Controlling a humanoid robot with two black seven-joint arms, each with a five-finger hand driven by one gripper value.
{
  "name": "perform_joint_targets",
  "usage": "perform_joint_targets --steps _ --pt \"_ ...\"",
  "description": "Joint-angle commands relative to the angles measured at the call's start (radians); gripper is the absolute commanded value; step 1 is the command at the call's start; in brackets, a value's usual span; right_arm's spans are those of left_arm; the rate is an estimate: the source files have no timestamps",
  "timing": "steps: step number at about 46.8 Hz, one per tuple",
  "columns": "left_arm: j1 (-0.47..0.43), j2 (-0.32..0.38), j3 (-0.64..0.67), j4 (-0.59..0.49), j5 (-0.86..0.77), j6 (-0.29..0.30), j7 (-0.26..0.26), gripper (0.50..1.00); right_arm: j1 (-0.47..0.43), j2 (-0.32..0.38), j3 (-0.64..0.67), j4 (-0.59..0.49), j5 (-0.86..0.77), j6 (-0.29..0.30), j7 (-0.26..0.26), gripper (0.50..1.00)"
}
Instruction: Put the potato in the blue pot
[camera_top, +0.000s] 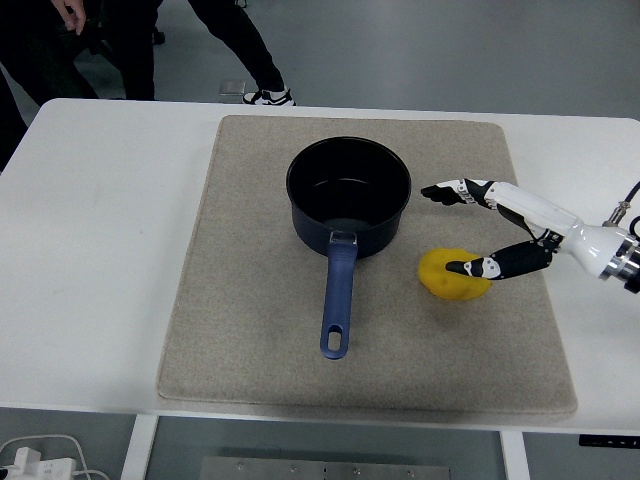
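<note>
Head view: potato (454, 275) on mat (250, 330), right of blue pot (349, 197); right hand (495, 230) spread over it, holding nothing; should close fingers around its middle before lifting.

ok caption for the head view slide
Open right hand reaching over the potato beside the blue pot on a mat.

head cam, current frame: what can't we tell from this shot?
- Contact: the right hand is over the potato; this top-down view does not show whether a fingertip touches it.
- Potato's right end: hidden by a finger.
- Left arm: out of frame.
- Right arm: cut off at the right edge.
- Pot near inner wall: hidden by its rim.
- People at top: cropped by the edge.
</note>
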Motion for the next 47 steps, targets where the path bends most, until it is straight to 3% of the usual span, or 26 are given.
perform_joint_targets --steps 1,17,24,47 --pt "0.0 0.0 0.001 0.002 0.0 0.0 0.0 0.996 -0.006 0.003 -0.005 -0.005 -0.01 -0.009 0.0 0.872" --pt "0.0 0.0 0.001 0.002 -0.002 0.0 0.0 0.996 -0.038 0.019 -0.014 -0.043 -0.085 -0.043 0.0 0.872" --pt "0.0 0.0 0.001 0.002 -0.002 0.0 0.0 0.996 -0.055 0.057 -0.016 -0.062 -0.113 -0.072 0.0 0.87" --pt "0.0 0.0 0.001 0.002 -0.002 0.0 0.0 0.996 -0.086 0.091 -0.016 -0.12 -0.156 -0.119 -0.015 0.838"
